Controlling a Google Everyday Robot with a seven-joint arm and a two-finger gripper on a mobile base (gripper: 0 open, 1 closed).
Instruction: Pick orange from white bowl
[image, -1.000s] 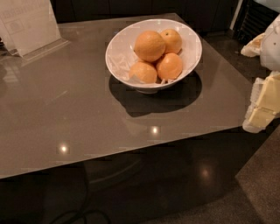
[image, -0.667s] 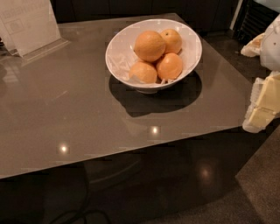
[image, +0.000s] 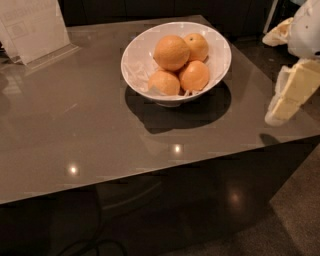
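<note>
Gripper (image: 289, 95), cream-coloured, fully open; well to its left, large dimpled light-orange orange (image: 171, 52) rests in glossy white bowl (image: 134, 67).

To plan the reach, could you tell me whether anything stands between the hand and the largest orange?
Nothing covers the large, dimpled light-orange orange, topmost in the glossy white bowl. From the cream hand at the right edge of the grey table, a sideways path would meet the bowl's rim and two smaller oranges.
</note>
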